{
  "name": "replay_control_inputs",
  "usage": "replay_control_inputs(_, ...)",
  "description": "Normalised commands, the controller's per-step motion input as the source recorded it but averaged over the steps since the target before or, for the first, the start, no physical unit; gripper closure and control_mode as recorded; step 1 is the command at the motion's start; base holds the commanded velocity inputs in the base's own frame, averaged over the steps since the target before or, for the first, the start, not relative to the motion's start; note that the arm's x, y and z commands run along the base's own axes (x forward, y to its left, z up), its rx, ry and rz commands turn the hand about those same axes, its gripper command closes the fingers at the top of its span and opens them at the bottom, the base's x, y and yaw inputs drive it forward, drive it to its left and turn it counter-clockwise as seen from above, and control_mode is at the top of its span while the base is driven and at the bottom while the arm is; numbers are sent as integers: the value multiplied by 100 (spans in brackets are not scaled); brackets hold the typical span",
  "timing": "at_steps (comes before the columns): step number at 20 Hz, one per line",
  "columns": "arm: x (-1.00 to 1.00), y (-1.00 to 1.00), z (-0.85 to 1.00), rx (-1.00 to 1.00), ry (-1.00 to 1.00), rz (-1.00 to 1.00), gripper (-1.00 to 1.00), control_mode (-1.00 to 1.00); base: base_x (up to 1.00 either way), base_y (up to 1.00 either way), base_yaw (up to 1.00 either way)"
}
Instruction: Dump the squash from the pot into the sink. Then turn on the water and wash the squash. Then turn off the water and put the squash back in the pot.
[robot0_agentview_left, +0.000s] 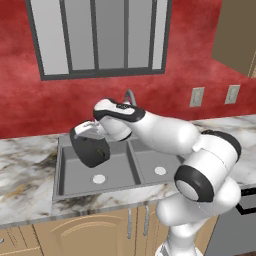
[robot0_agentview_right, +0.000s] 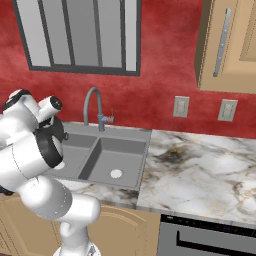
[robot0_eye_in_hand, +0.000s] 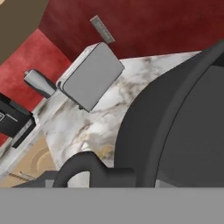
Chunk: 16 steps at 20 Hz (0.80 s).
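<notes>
Now pot (robot0_agentview_left: 91, 150) (tilted) between fingers

Black pot (robot0_agentview_left: 91, 149) — grey sink (robot0_agentview_left: 120, 172)

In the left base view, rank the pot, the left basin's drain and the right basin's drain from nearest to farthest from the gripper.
1. Pot: tilted over the left basin, held at the gripper.
2. Left basin's drain: directly below the pot.
3. Right basin's drain: across the divider, to the right.
</notes>
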Motion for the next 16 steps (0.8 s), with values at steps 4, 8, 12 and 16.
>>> replay_control_inputs(4,20,2,0,9,-7,0,100,-100,0,0,0)
replay_control_inputs(8,20,0,0,7,-7,0,100,-100,0,0,0)
replay_control_inputs(12,13,0,-1,6,-6,0,100,-100,0,0,0)
replay_control_inputs(16,8,1,-4,7,-5,0,100,-100,0,0,0)
